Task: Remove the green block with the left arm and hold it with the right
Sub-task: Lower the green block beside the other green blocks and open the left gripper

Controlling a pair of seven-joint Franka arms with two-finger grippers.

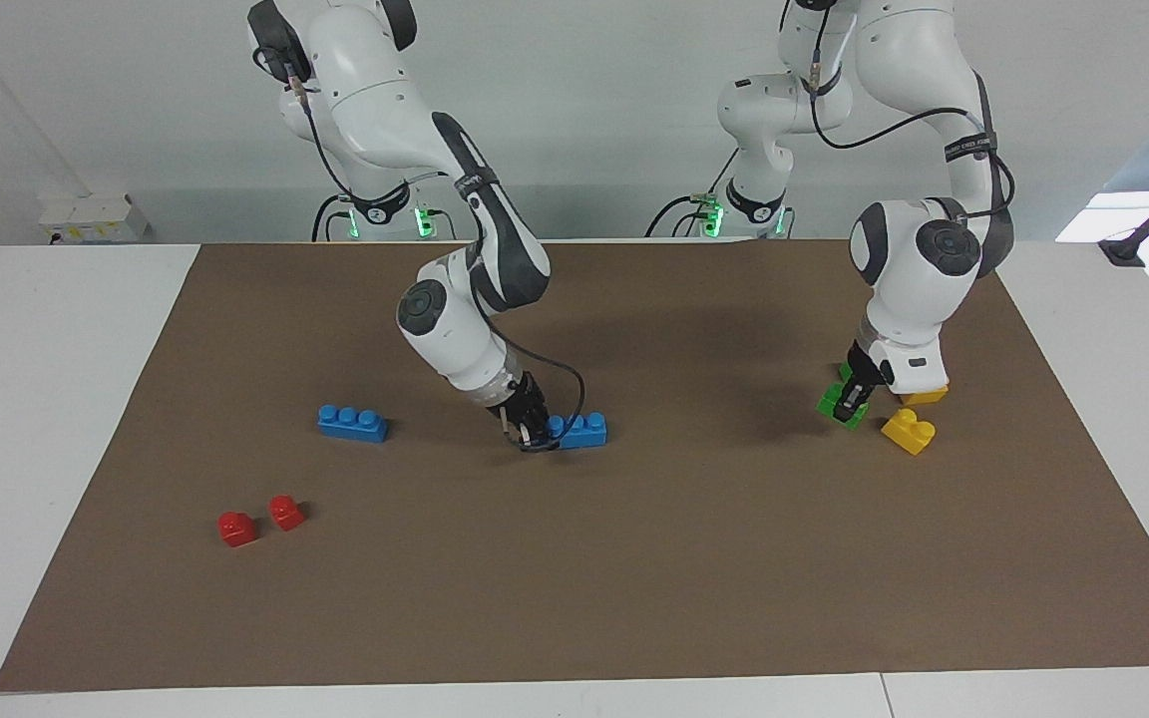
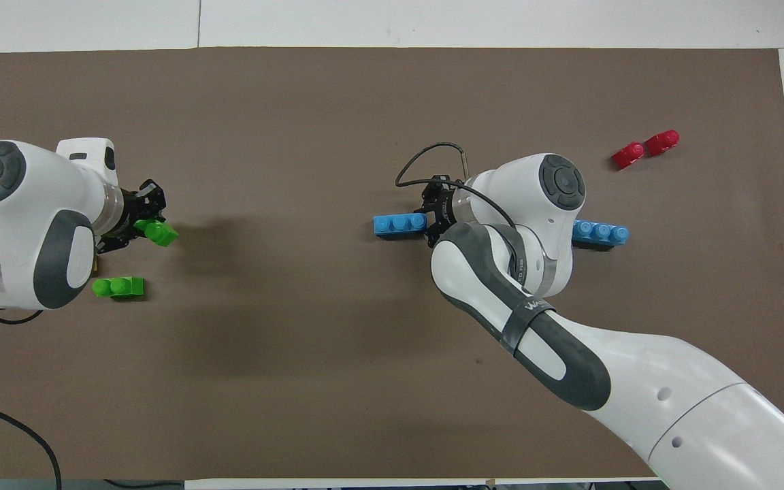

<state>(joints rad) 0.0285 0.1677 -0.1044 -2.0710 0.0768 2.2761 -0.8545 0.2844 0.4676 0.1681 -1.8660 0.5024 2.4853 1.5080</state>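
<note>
My left gripper [image 1: 850,404] is shut on a green block [image 1: 830,401] at the left arm's end of the mat and holds it tilted, clear of the mat. In the overhead view the left gripper [image 2: 141,224] has this green block [image 2: 158,234] at its fingertips. The green twin [image 2: 118,287] lies nearer to the robots, and in the facing view it [image 1: 845,372] is mostly hidden by the gripper. My right gripper [image 1: 533,436] is down at mid-mat, shut on the end of a blue brick [image 1: 582,430] that rests on the mat. The right gripper [image 2: 433,221] and this blue brick [image 2: 399,223] also show in the overhead view.
Two yellow bricks [image 1: 909,431] [image 1: 926,396] lie beside the green block. A second blue brick [image 1: 353,423] lies toward the right arm's end. Two red bricks [image 1: 236,529] [image 1: 285,512] lie farther from the robots than it. All sit on a brown mat [image 1: 634,578].
</note>
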